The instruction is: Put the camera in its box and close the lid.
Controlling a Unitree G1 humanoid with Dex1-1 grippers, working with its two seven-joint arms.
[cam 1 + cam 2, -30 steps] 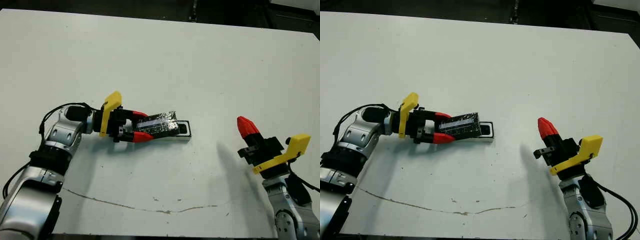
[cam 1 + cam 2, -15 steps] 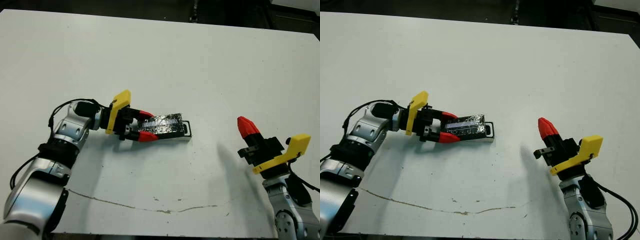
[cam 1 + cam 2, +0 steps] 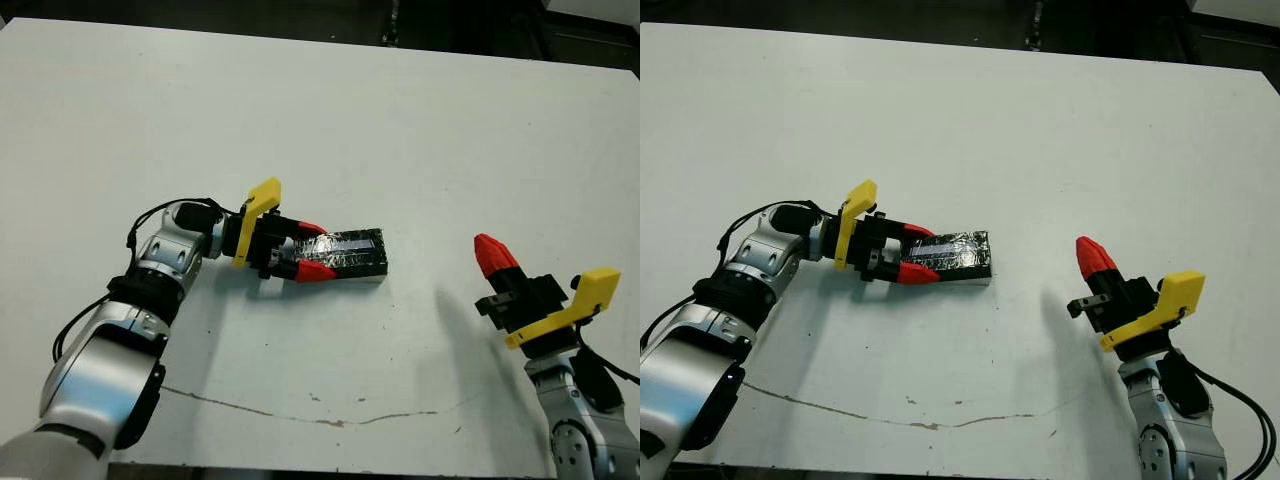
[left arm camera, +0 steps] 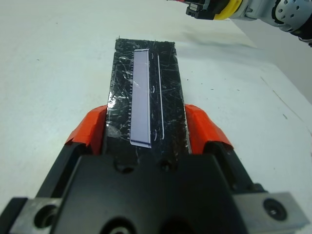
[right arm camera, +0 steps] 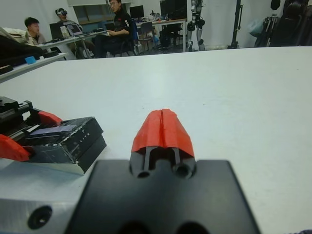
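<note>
The lid (image 3: pixel 352 250), a black slab with silvery markings, lies flat over the box (image 3: pixel 346 279). Only the box's white side shows beneath it. My left gripper (image 3: pixel 318 250) is shut on the lid's near end, one red finger (image 4: pixel 90 131) on each long edge. In the left wrist view the lid (image 4: pixel 146 92) runs straight out from between the fingers. The camera is hidden. My right gripper (image 3: pixel 490 254) stands to the right of the box, well apart from it, shut with nothing in it; its fingertips (image 5: pixel 163 129) are pressed together.
A thin dark line (image 3: pixel 300 410) runs across the white table near its front edge. In the right wrist view, people (image 5: pixel 117 24) sit at desks beyond the table's far side.
My left gripper has moved right with the lid. The lid now lies flat and covers the whole box; the box's dark rim at the right end no longer shows. The right arm has not moved.
</note>
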